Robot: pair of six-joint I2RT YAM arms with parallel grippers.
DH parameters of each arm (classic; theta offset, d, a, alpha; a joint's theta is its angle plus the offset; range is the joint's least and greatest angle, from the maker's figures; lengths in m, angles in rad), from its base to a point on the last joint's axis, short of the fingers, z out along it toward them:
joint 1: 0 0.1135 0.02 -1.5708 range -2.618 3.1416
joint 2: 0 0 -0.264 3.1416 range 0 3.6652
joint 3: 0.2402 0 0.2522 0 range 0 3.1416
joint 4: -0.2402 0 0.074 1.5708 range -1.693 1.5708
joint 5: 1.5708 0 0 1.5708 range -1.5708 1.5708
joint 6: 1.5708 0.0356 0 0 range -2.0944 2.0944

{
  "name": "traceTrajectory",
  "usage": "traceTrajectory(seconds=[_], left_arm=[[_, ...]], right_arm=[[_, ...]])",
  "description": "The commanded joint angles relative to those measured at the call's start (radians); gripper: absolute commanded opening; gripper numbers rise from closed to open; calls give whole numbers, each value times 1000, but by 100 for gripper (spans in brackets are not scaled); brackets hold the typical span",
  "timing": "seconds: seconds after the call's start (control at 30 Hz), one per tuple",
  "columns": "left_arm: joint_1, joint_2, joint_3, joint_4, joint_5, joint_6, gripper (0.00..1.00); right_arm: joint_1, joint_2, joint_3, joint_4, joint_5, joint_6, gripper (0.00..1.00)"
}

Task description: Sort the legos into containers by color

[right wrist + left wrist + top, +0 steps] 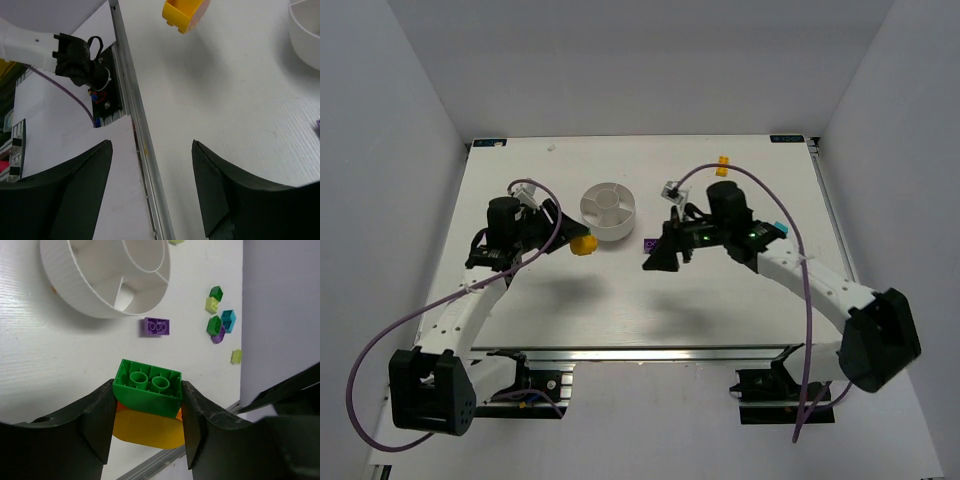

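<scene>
My left gripper (147, 392) is shut on a stack of legos: a dark green brick (148, 386), underside up, joined to an orange sliver and a yellow brick (145, 429). In the top view the left gripper (570, 241) holds this stack (583, 243) just left of the round white divided dish (608, 210). The dish's wall also shows in the left wrist view (95, 290). A purple brick (650, 243) lies on the table right of the dish and shows in the left wrist view (156, 326). My right gripper (658, 262) is open and empty near it, jaws wide apart (151, 150).
A cluster of dark green, lime, cyan and purple bricks (219, 320) lies beyond the purple brick, with a lone lime brick (236, 356) nearby. An orange brick (723, 166) sits at the back right. The table's front rail (142, 145) runs below the right gripper.
</scene>
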Motion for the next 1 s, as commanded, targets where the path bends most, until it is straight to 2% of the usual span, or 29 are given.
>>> traceTrajectory(seconds=[0.0,0.13,0.23,0.33,0.43,0.47,0.8,0.97], left_arm=[[-29,-54,-21,80,-77,-116,31],[-51,-64,-18,59,-134,-151,30],[-62,-77,-15,46,-169,-166,30],[-71,-82,-15,37,-186,-168,30],[-71,-85,-17,33,-183,-171,30],[-80,-91,-15,30,-186,-174,30],[-89,-110,-18,7,-198,-173,29],[-89,-119,-28,-1,-203,-180,27]], right_arm=[[127,92,84,70,160,136,71],[204,218,170,60,308,198,72],[250,298,285,18,320,277,74],[278,344,348,26,384,336,78],[301,384,383,58,444,345,89],[305,393,392,55,458,347,89],[322,474,457,75,521,376,89],[318,484,476,107,589,380,79]])
